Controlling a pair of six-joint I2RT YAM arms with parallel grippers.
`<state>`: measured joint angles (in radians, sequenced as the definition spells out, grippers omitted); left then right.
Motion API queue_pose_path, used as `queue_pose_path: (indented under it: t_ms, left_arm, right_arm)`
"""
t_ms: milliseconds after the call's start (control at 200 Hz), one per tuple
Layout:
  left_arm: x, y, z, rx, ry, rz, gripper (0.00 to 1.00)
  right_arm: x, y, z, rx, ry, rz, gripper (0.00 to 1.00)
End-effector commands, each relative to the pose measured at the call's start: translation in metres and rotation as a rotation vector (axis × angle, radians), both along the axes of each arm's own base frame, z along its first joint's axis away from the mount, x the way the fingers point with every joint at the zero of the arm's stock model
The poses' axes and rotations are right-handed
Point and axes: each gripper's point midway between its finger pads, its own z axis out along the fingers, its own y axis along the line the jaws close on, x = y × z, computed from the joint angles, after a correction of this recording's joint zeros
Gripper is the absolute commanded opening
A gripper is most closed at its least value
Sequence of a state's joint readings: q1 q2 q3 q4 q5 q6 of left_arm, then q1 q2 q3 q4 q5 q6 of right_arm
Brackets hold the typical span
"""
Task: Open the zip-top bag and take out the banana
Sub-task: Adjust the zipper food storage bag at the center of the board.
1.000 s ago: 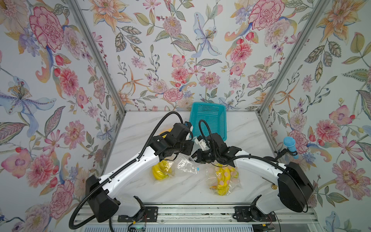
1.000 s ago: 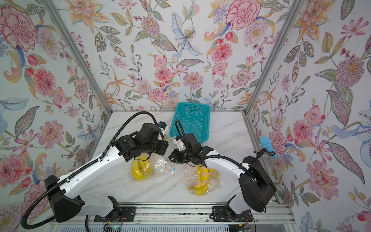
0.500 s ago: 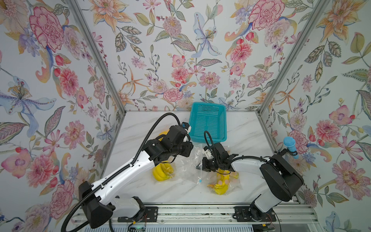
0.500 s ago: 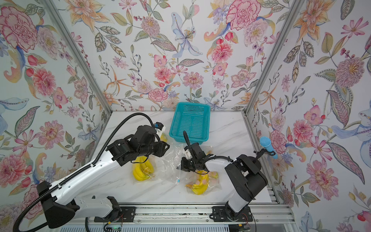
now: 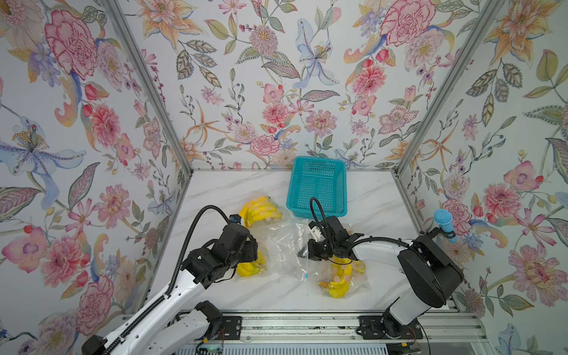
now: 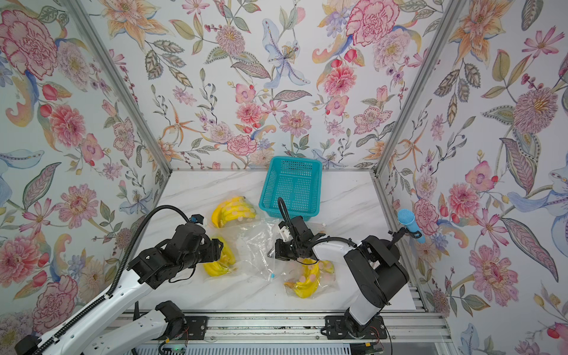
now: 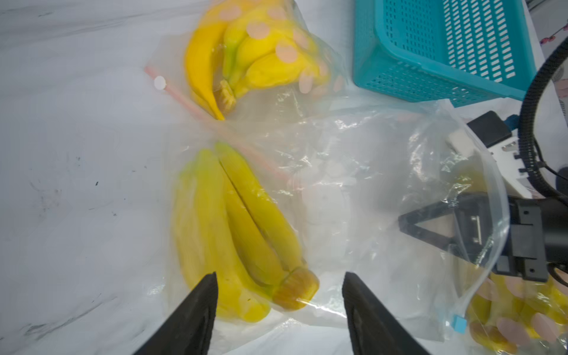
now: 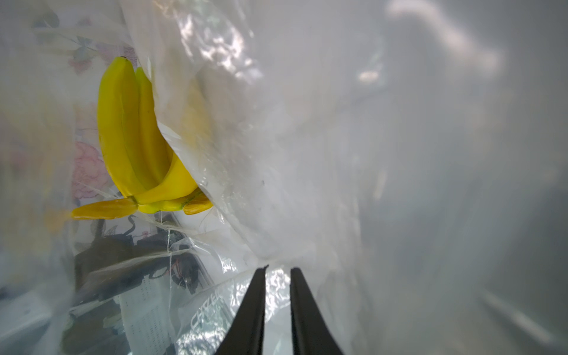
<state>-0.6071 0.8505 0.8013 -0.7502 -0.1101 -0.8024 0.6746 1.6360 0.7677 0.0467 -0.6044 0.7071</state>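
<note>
Counter (image 5: 230, 190): white marble, carrying three clear bags of yellow fruit and a teal basket (image 5: 316, 210) at the back.
Zip-top bag (image 5: 285, 246): lay crumpled in mid-counter between the two arms, with one side lifted toward the right arm.
Bag edge: in the left wrist view the zip rim bowed in an arc, with a blue slider (image 7: 459, 323) at its end.
Banana (image 7: 233, 221): a yellow bunch lying flat under the bag's film at the end nearest the left arm, with its brown stem stub pointing toward the left wrist camera.
Left end effector (image 7: 279, 275): spread wide and holding nothing, its black fingers on either side of the stem stub and above it.
Right end effector (image 8: 279, 269): narrow, with only a slit between its fingers, and that slit was empty; it gripped nothing.
Right wrist view: mostly filled by hazy film, with the bunch (image 8: 129, 138) seen past a fold.
Second bagged bunch (image 5: 259, 210): just beside the basket's near left corner, its bag marked with pale dots.
Third bagged bunch (image 5: 338, 279): at the front, partly under the right arm.
</note>
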Motion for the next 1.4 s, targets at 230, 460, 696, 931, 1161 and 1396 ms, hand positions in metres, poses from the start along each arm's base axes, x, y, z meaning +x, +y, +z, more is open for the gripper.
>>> queue_pose_path:
  t_ms: [230, 460, 696, 931, 1161, 1396]
  left_arm:
    - [0.041, 0.059, -0.044, -0.163, 0.008, 0.162, 0.75]
    - [0.069, 0.069, -0.059, -0.241, 0.005, 0.124, 0.76]
    - [0.087, 0.07, -0.077, -0.323, 0.013, 0.101, 0.73]
    - [0.094, 0.071, -0.101, -0.335, 0.051, 0.091, 0.72]
    - [0.102, 0.071, -0.112, -0.338, 0.063, 0.075, 0.63]
    - [0.102, 0.068, -0.112, -0.326, 0.084, 0.028, 0.18]
  right_arm:
    - [-0.006, 0.006, 0.005, 0.002, 0.004, 0.075, 0.22]
    - [-0.006, 0.008, 0.005, 0.0, 0.004, 0.095, 0.22]
    - [-0.005, 0.008, 0.001, -0.006, 0.016, 0.106, 0.22]
    - [-0.001, 0.004, -0.007, -0.022, 0.032, 0.099, 0.22]
    - [-0.004, -0.001, -0.023, -0.055, 0.068, 0.101, 0.21]
    - [0.006, -0.009, -0.027, -0.072, 0.078, 0.067, 0.21]
